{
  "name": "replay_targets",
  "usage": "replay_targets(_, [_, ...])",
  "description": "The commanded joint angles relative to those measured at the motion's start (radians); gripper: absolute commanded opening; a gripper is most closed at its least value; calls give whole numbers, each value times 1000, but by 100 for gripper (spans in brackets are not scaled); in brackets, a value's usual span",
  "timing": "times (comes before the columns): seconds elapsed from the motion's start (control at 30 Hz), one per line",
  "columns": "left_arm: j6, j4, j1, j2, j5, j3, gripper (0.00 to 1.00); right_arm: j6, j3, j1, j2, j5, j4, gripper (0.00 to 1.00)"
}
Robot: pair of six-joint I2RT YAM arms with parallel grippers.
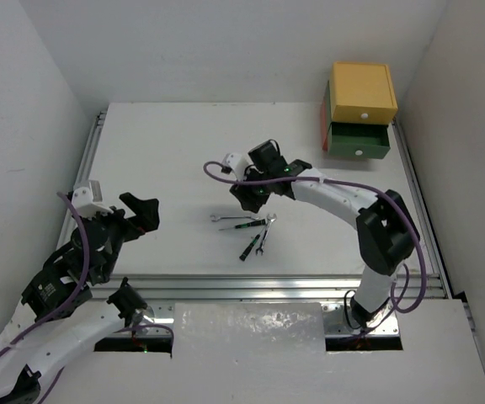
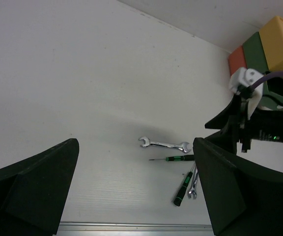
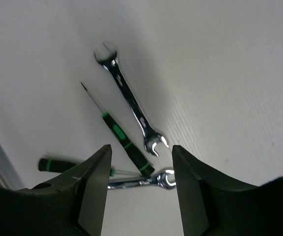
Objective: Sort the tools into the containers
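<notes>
Right wrist view: a silver wrench (image 3: 131, 105) lies flat on the white surface (image 3: 220, 73), just ahead of the right tool (image 3: 140, 153), whose jaws are seen apart with nothing between them. The wrench is judged light, stiff and slick, and too thin to be scooped up. A pinch across its narrow shank at mid-length is likely best. Just beside the wrench a thin black-green screwdriver (image 3: 119, 135) is laid almost parallel, liable to roll and to be caught in the same pinch. On the near side of the wrench, a second wrench (image 3: 141, 183) and a second screwdriver (image 3: 58, 164) are crowded together, partly hidden by the fingers. Well beyond the wrench, to its right, the yellow drawer (image 1: 362, 91), green drawer (image 1: 359, 141) and orange-red drawer (image 1: 326, 114) are grouped by the wall. Well to the left of the wrench, the left tool (image 1: 141, 215) is held wide apart and empty.
</notes>
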Motion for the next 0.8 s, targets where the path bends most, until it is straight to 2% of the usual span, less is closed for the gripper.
replay_targets(0.0, [-1,14,-2,-4,-8,10,100,-140,-14,54,23,164,-75,53])
replay_targets(0.07, [2,16,0,2,-2,10,100,-142,-17,79,45,169,-81,51])
replay_targets(0.2, [5,17,0,12,3,10,100,-145,-15,102,94,159,-113,41])
replay_targets(0.37, [7,19,-1,9,6,10,100,-140,-15,122,152,189,-111,34])
replay_targets(0.77, [13,23,0,15,12,10,100,-158,-18,133,209,254,-66,27])
